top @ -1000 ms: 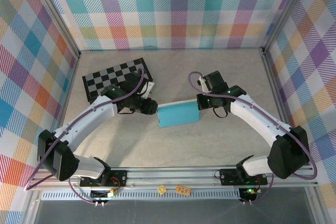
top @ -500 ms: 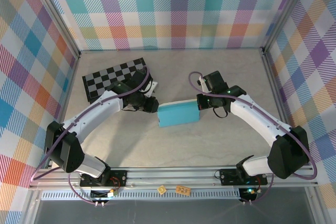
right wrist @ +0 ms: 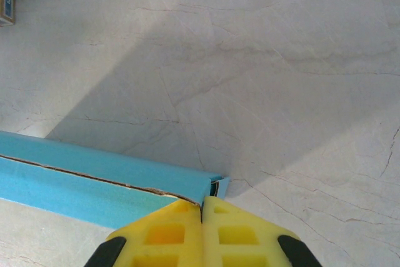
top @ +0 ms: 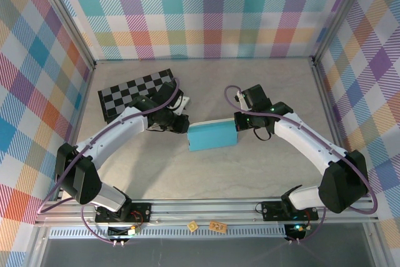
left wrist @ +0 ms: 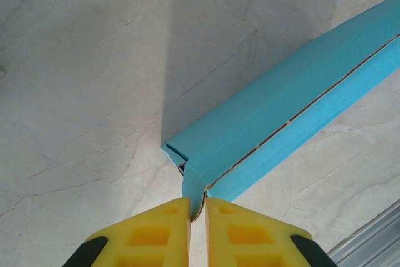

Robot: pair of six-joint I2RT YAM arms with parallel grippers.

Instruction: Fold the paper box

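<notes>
The box (top: 212, 137) is found at the centre of the top view. The left gripper (left wrist: 197, 203), wider a second ago, is now closing on a thin flap at the box's left corner, so this end seems ready to be folded. Against the earlier frame, the left arm is brought nearer, while the box and the right gripper (right wrist: 201, 207), fingers pressed together at the right corner, are unmoved.

Lab robot cell: plaid walls (top: 206, 10), aluminium rail (top: 206, 207), checkerboard (top: 128, 95).
</notes>
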